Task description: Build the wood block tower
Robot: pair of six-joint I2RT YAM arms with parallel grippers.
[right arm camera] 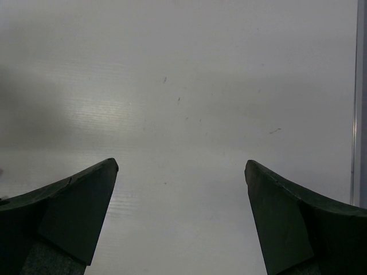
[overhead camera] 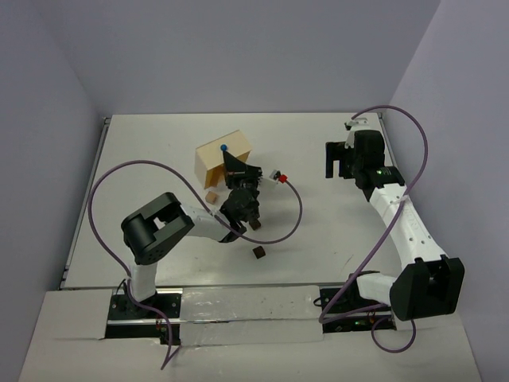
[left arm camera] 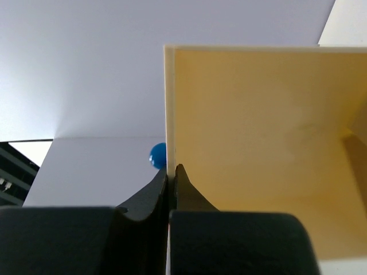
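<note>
Left arm (overhead camera: 199,223) folded sharply at elbow, forearm running forward-right. Left end effector (left arm camera: 171,169): fingers pressed together. Right arm (overhead camera: 402,223) stretched long, forward. Right end effector (right arm camera: 180,166): fingers spread wide, pointing down.

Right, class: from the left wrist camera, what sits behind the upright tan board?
A blue ball peeks out past the tan board's left edge, partly covered by it, with white table and wall beyond. Whatever else lies behind the board is hidden.

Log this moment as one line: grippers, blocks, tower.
left gripper: shut, at pale board edge | right gripper: open, empty, over table | wood blocks: loose on table | tower: none visible
</note>
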